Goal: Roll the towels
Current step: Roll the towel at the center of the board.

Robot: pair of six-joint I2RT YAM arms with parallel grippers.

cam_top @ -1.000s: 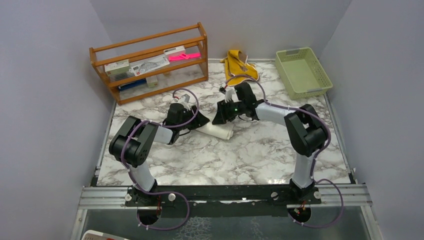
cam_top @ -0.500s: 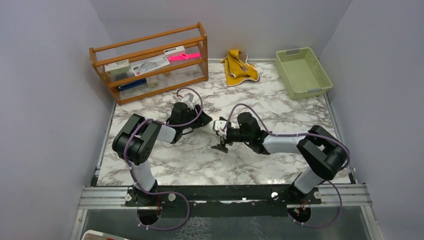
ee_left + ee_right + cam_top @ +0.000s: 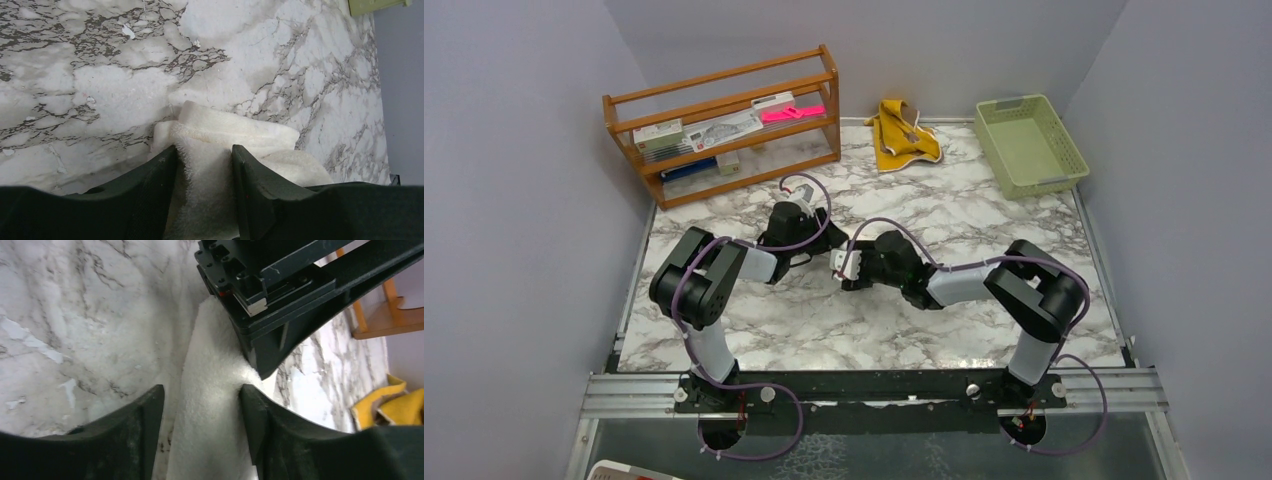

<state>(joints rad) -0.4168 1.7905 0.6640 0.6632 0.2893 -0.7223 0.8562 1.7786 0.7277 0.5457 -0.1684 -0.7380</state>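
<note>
The cream-white towel lies on the marble as a partly rolled bundle between my two grippers. My left gripper is shut on one end of it, with pile pressed against both fingers. From the opposite end my right gripper straddles the roll, open: its right finger touches the cloth and a strip of marble shows beside its left finger. In the top view the two grippers meet mid-table and hide most of the towel. The mustard-yellow towel lies crumpled at the back.
A wooden shelf with papers and a pink item stands at the back left. A pale green basket sits at the back right. The left gripper's body fills the upper right of the right wrist view.
My right arm mainly turned its wrist, the gripper barely shifting, jaws now around the roll's end. My left gripper kept its hold and barely moved.
</note>
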